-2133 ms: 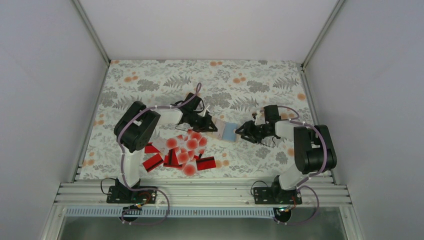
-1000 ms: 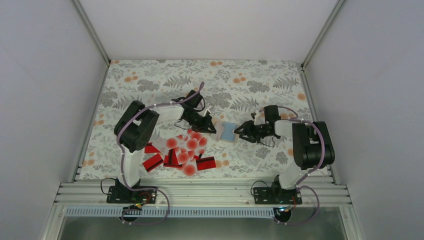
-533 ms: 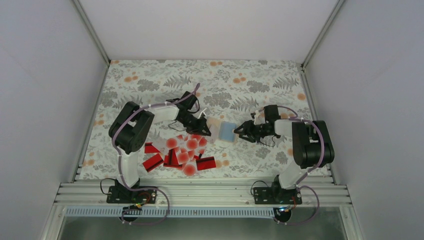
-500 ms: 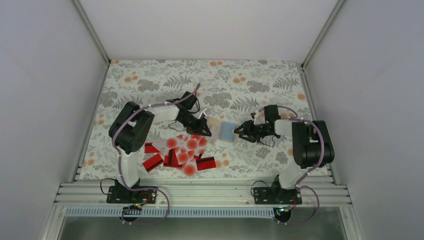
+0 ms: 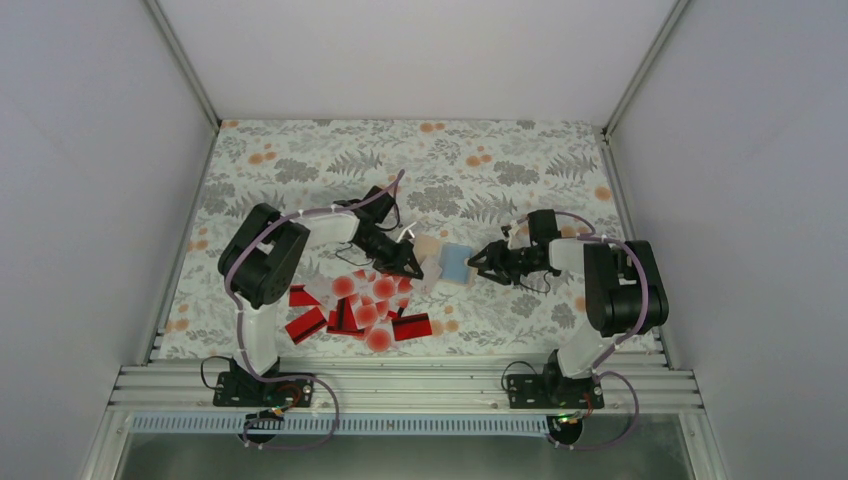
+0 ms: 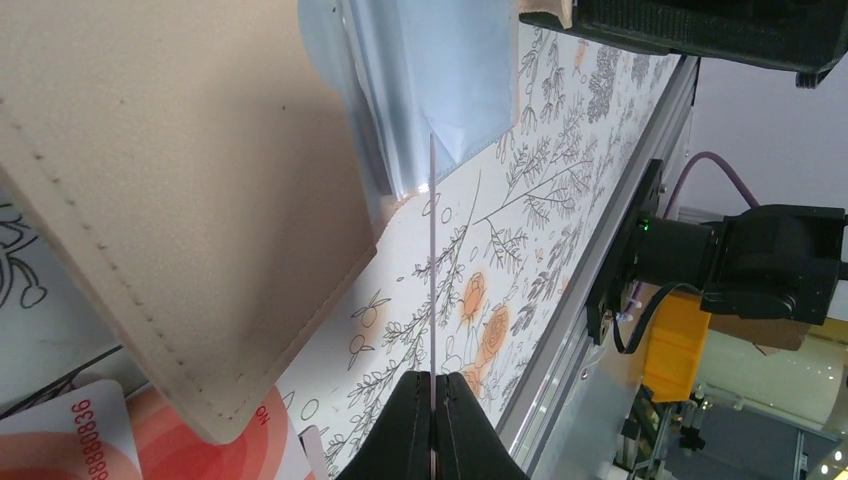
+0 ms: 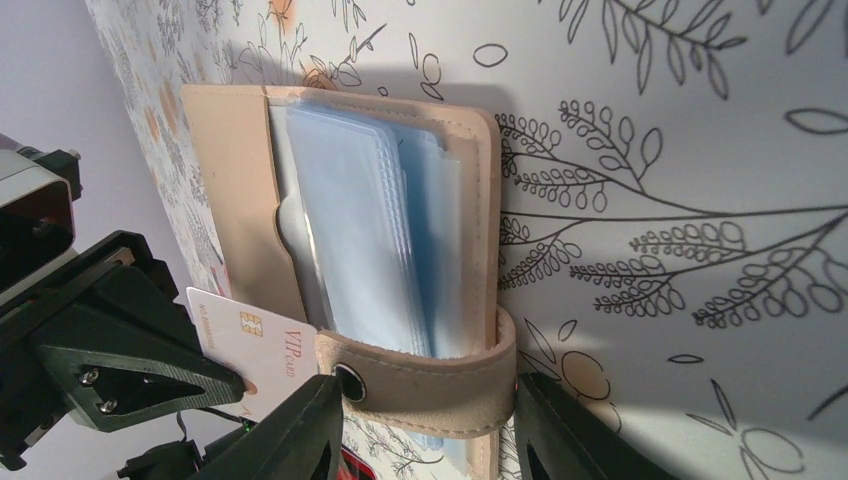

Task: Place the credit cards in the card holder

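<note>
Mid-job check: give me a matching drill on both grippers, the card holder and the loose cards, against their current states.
1 left gripper
2 right gripper
3 card holder
4 loose credit cards

A lying open, blue sleeves showing
B shut on a white card
C piled beside the left arm
D jaws astride the snap strap

Pairs: 1-B, 2-D, 3-A, 4-C

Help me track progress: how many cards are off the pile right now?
1. A white card is pinched in the left gripper at the wallet edge. The others lie in the pile. Any inside the wallet's sleeves would be hidden.
</note>
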Tool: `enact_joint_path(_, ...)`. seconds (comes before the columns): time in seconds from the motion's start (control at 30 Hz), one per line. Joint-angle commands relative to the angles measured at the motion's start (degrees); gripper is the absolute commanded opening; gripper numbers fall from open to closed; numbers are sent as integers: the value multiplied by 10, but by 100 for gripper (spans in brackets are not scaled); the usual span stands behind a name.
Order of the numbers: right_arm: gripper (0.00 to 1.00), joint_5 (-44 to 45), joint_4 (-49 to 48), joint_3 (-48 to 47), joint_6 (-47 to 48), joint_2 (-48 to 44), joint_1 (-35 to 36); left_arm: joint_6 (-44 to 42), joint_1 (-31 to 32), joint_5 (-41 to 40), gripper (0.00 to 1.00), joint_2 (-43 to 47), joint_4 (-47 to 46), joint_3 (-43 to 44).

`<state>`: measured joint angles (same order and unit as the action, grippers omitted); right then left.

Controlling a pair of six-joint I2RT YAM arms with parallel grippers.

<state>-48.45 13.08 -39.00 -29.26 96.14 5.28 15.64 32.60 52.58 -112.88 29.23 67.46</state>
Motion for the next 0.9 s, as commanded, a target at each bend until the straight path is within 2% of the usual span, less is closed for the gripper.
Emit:
enact_joint_path(0.0, 45, 59, 22, 13, 6, 22, -1, 2, 1, 2, 2, -5, -6, -9)
enact_joint_path(0.87, 44, 59, 24, 11, 11, 30, -2, 3, 1, 38, 2, -52, -17, 0)
